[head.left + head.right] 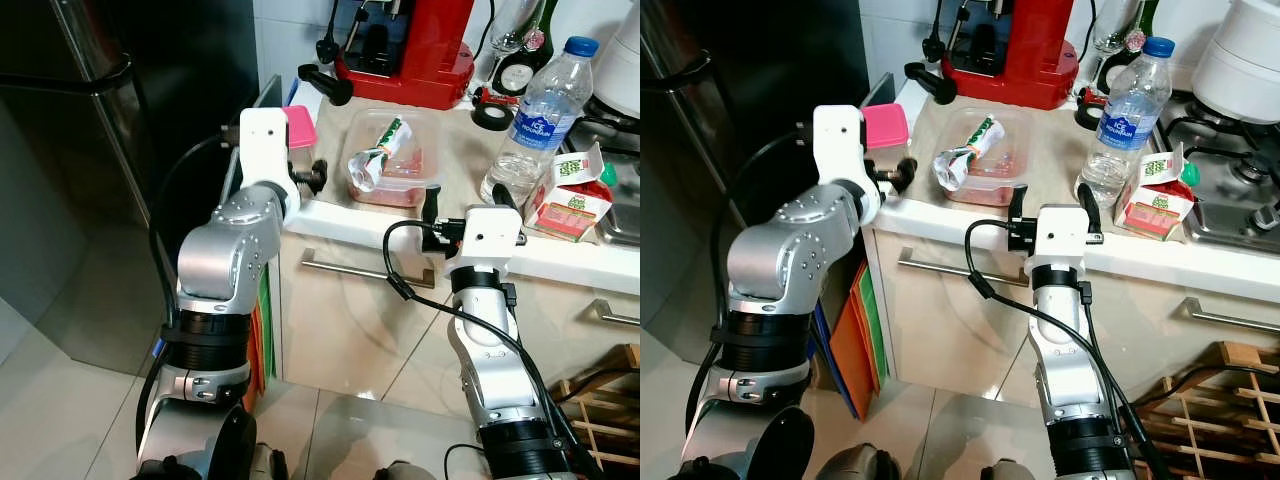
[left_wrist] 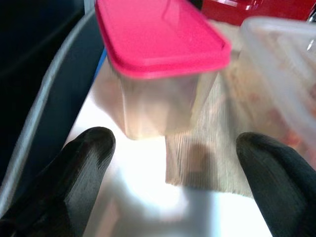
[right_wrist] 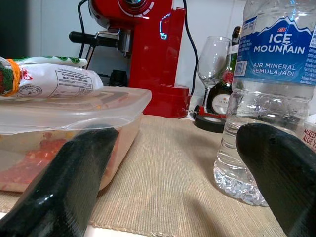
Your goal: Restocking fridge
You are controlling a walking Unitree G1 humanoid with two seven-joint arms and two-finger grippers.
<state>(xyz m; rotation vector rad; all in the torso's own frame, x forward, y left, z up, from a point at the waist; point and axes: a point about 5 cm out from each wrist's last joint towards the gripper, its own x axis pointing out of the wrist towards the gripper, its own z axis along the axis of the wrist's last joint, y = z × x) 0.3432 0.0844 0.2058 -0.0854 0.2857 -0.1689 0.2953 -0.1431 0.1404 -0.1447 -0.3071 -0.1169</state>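
A beige mat covers the kitchen counter beside the dark fridge. The left gripper, fingers spread, faces a pink-lidded tub; then a clear food container, the spread right gripper and an "ICE MOUNTAIN" water bottle.

The water bottle on the right of the counter carries a blue label reading "ICE MOUNTAIN" and "AIR MINERAL SEMULAJADI". The carton just right of it shows "MIXED" and "ALOE V". The white packet lying on the clear container reads "NUTRITION INFORMATION".
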